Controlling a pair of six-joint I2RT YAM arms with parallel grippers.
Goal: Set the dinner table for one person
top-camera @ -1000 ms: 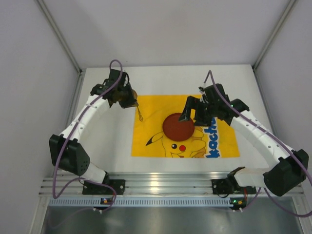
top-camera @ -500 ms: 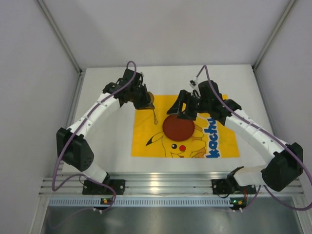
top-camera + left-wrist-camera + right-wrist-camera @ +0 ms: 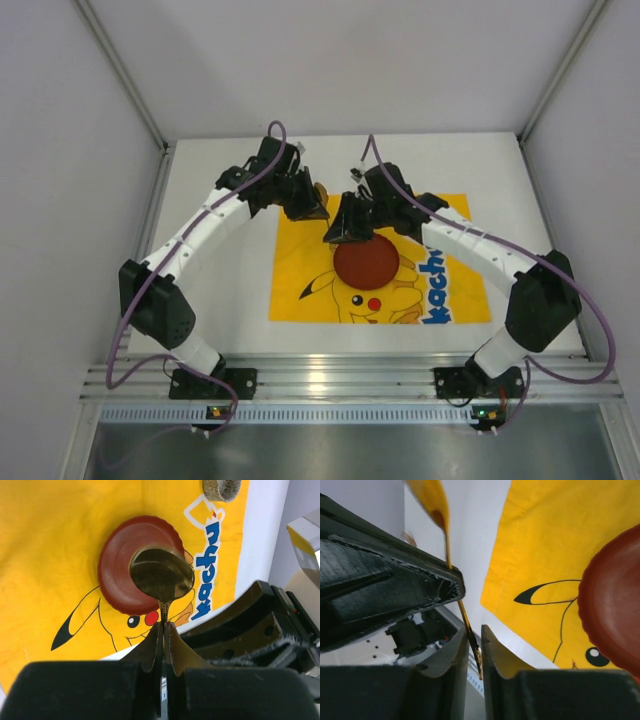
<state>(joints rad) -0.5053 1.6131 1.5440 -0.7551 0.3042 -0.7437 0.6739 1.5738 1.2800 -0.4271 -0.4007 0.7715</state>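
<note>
Spoon (image 3: 161,575), earlier at the plate's (image 3: 365,265) 10 o'clock, now nearer its upper-left rim; left hand (image 3: 164,630) clamped on its handle; right hand (image 3: 474,632), wide before, narrowly apart around it. Worktop (image 3: 230,300) lies under the mat (image 3: 295,250).

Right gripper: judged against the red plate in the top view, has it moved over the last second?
Yes. The right gripper swung leftward, from beside the red plate's upper-right rim to its upper-left rim, toward the spoon.

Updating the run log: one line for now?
left fingers shut on spoon | right fingers straddle its handle, grip unclear | red plate on mat
</note>
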